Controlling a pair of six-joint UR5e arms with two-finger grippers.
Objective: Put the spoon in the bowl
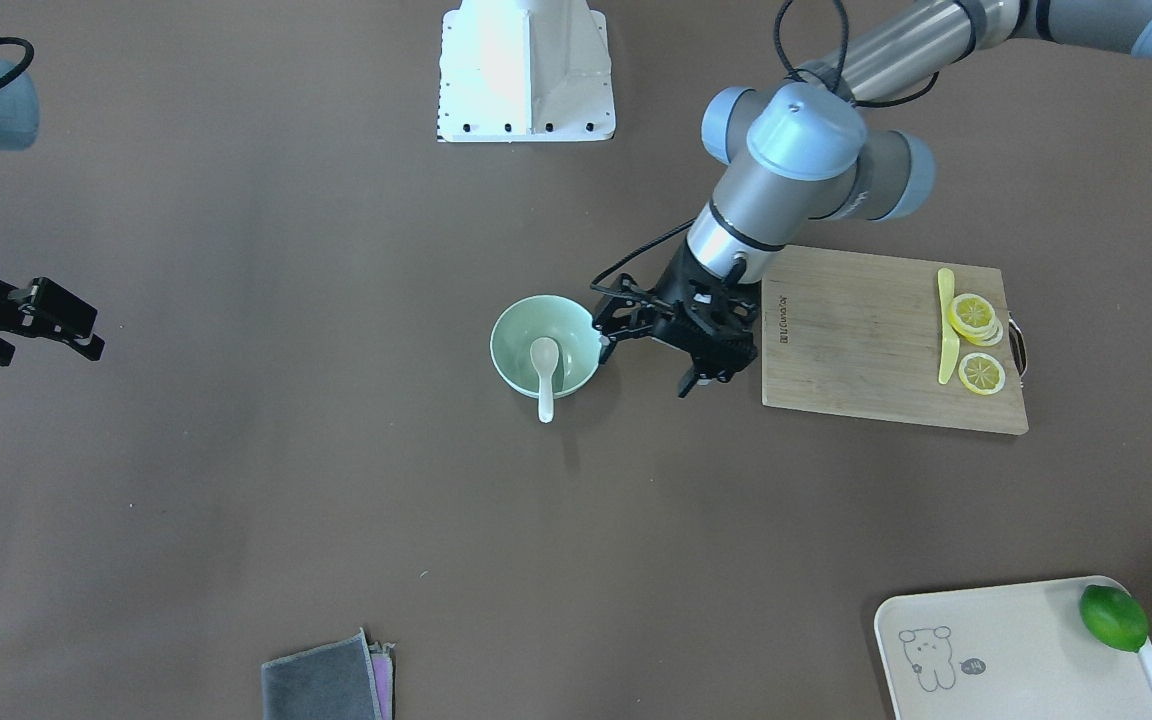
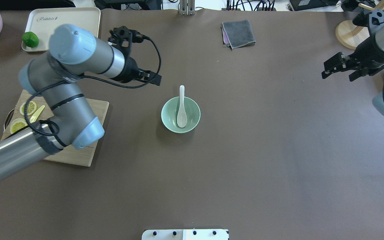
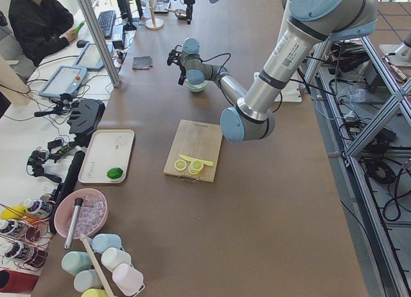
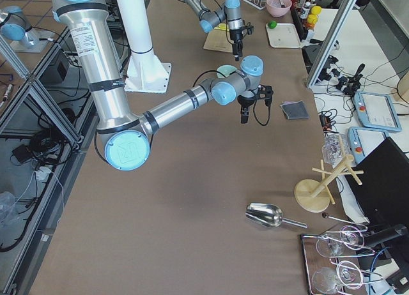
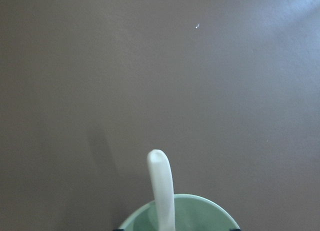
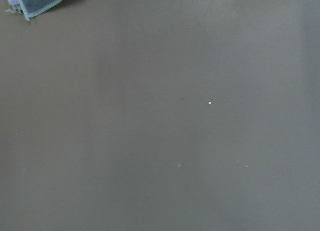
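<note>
The white spoon [image 1: 545, 372] lies in the pale mint-green bowl [image 1: 516, 332] at mid-table, scoop down inside and handle leaning over the rim. In the overhead view the spoon [image 2: 181, 108] rests in the bowl [image 2: 168, 116] with its handle pointing away from the robot. The left wrist view shows the spoon handle [image 5: 161, 188] rising over the bowl's rim [image 5: 212, 211]. My left gripper [image 1: 642, 362] is open and empty, just beside the bowl and clear of the spoon. My right gripper [image 2: 340, 74] is open and empty, far off at the table's side.
A wooden cutting board [image 1: 866, 345] with lemon slices [image 1: 972, 316] and a yellow knife [image 1: 947, 325] lies to one side of the left gripper. A tray [image 1: 996, 650] holds a lime [image 1: 1114, 617]. A grey cloth [image 1: 324, 685] lies at the table's edge. A wooden rack [image 2: 348, 31] stands near the right arm.
</note>
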